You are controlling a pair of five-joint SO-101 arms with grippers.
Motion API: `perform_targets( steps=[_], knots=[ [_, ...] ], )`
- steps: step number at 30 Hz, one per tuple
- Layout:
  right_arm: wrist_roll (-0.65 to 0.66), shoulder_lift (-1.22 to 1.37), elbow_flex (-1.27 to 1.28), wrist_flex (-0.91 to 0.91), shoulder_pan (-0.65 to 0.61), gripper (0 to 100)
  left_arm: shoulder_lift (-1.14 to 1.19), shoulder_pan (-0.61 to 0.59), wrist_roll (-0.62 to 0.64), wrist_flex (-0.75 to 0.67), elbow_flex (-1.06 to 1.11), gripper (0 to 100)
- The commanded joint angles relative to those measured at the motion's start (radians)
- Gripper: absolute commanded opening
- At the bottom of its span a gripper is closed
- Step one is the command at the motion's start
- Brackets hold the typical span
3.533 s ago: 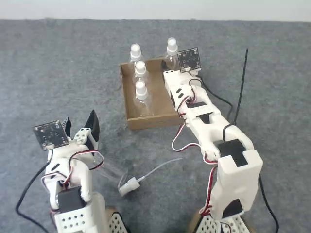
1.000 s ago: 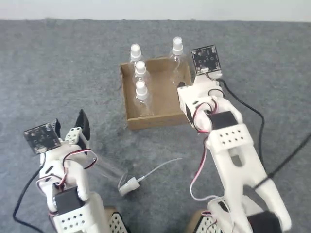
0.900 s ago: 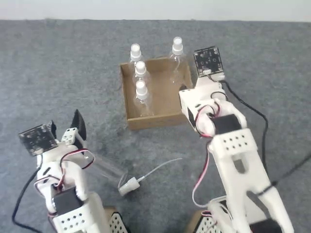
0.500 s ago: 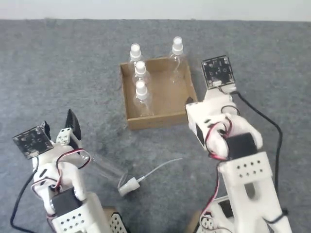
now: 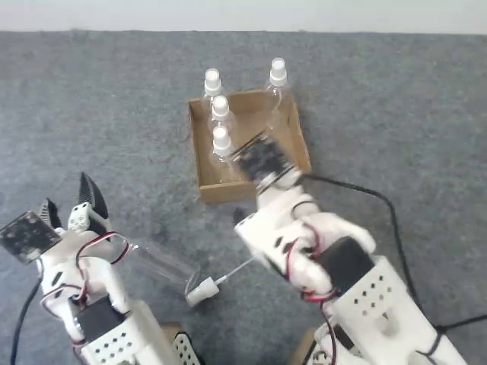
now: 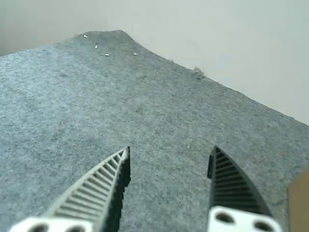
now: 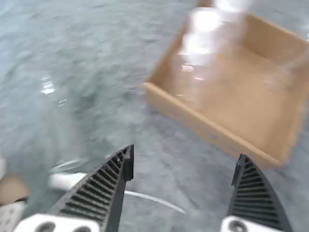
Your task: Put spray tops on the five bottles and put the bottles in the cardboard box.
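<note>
The left gripper (image 6: 170,151) is hanging wide open, with nothing between its ribbed black, wedge-shaped fingers (image 6: 104,186). It is hovering over the grey, felt-like tabletop (image 6: 96,92) at the near left, well apart from the box.

The right gripper (image 7: 186,153) is also gaping wide and gripping nothing. Its toothed fingers are framing the felt just in front of the cardboard box (image 7: 207,126). In the high view the right arm's wrist is crossing over the box's front wall.

Between the two arm bases a clear plastic bottle (image 5: 160,262) is lying on its side without a top. The white spray top (image 5: 202,291) is lying just beside the bottle's base, and its thin translucent dip tube (image 5: 247,266) is running off toward the right arm.

The box is shallow and open-topped, with thin brown walls and square corners. Three capped bottles (image 5: 221,137) are standing upright in a row by its left wall. Whether the rearmost one is standing inside or just behind the back wall cannot be told. A fourth capped bottle (image 5: 278,76) is standing at the far right corner. Brown box floor is showing between the row and the right wall.

Broad grey felt is stretching to both sides of the box and running back to a straight edge against a pale wall (image 6: 227,34). A black cable (image 5: 365,194) is curving across the felt beside the right arm.
</note>
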Motion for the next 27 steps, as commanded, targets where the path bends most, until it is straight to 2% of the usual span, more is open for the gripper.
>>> perform_targets(
  steps=[1,6,10,27],
  knots=[
    [-0.005,-0.025,-0.005,-0.085,-0.119,27.5,-0.012,-0.005,0.009,-0.043,-0.022,25],
    [-0.003,-0.024,0.101,-0.289,-0.234,27.5,-0.012,-0.005,0.011,-0.041,-0.021,25],
    [-0.003,-0.004,0.146,-0.38,-0.298,27.5,-0.012,-0.005,0.011,-0.043,-0.021,25],
    [-0.003,0.423,0.152,-0.587,-0.36,27.5,-0.012,-0.003,0.011,-0.043,-0.021,25]
  ],
)
